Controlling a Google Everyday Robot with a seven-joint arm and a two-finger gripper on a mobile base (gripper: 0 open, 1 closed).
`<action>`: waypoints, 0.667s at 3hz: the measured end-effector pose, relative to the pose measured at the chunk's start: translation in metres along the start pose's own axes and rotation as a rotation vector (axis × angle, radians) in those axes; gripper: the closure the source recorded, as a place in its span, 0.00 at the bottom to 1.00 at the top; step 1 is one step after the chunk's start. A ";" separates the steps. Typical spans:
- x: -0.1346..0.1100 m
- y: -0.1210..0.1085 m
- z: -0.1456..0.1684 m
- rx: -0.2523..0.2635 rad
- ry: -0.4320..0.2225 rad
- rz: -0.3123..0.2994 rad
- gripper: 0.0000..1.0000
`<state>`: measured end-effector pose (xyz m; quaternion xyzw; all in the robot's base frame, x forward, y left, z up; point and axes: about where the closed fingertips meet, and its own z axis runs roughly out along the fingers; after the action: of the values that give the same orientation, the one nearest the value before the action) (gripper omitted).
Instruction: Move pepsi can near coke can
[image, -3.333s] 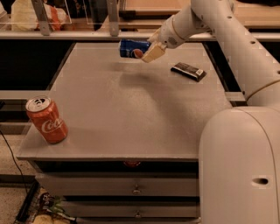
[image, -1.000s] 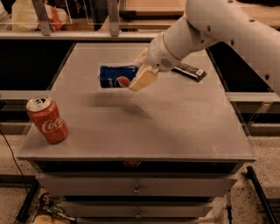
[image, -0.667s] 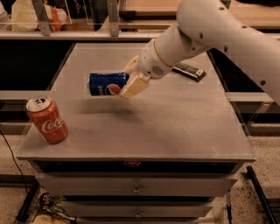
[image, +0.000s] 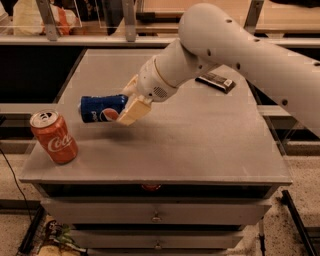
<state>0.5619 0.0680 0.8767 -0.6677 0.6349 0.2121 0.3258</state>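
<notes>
The blue pepsi can (image: 101, 108) lies on its side in the air, held above the left part of the grey table (image: 200, 145). My gripper (image: 130, 102) is shut on the can's right end, with cream fingers (image: 134, 110) on either side of it. The red coke can (image: 53, 137) stands upright, slightly tilted, near the table's front left corner. The pepsi can is a little up and to the right of the coke can, apart from it.
A dark flat packet (image: 215, 82) lies at the table's back right, partly behind my arm. Drawers (image: 156, 216) sit under the tabletop. Shelving and rails (image: 130, 20) run behind the table.
My arm has carried the pepsi can from the table's back middle leftward and toward the front, closer to the coke can. The coke can has not moved.
</notes>
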 end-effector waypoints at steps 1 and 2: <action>-0.009 0.010 0.020 -0.029 -0.002 -0.001 1.00; -0.016 0.018 0.033 -0.042 0.008 -0.006 1.00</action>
<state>0.5467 0.1028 0.8613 -0.6770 0.6296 0.2217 0.3100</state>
